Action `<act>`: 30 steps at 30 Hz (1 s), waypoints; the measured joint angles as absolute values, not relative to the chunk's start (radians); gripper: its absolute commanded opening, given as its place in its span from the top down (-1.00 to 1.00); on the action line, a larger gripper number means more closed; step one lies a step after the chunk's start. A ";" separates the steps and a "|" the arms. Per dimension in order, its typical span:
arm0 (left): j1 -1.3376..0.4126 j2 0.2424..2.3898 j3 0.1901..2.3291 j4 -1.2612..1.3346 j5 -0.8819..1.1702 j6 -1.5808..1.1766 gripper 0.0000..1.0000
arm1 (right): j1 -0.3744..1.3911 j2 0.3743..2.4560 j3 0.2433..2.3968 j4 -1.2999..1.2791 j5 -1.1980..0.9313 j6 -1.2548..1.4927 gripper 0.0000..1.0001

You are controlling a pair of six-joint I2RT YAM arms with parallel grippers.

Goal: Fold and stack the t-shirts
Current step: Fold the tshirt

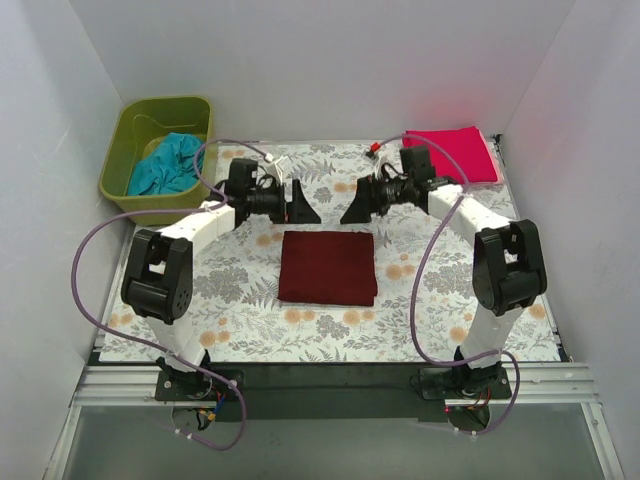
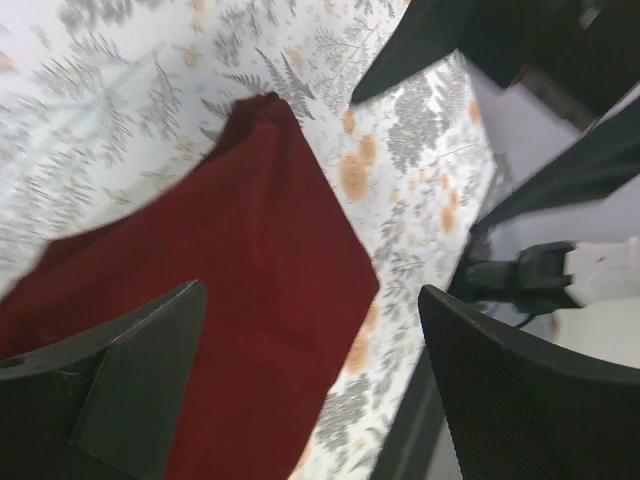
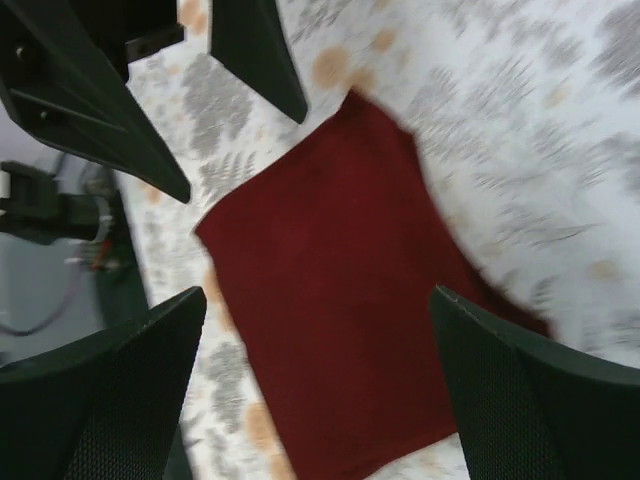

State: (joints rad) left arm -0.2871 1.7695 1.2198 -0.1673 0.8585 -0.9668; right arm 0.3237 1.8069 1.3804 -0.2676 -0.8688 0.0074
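The dark maroon t-shirt [image 1: 328, 267] lies folded into a flat rectangle in the middle of the floral cover; it also shows in the left wrist view [image 2: 220, 300] and the right wrist view [image 3: 340, 290]. The bright pink-red t-shirt [image 1: 455, 152] lies folded at the far right corner. The teal t-shirt [image 1: 168, 164] sits crumpled in the green bin. My left gripper [image 1: 303, 207] is open and empty, just above the maroon shirt's far left corner. My right gripper [image 1: 357, 205] is open and empty, above its far right corner. Both hover off the cloth.
A green plastic bin [image 1: 130, 135] stands at the far left, on the floral table cover [image 1: 240, 300]. White walls close in the left, back and right sides. Purple cables loop beside both arms. The black base rail runs along the near edge.
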 measured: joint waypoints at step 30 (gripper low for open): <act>-0.254 1.682 1.037 0.187 0.923 -1.492 -0.83 | 0.282 1.667 1.041 0.213 -0.974 0.588 -0.97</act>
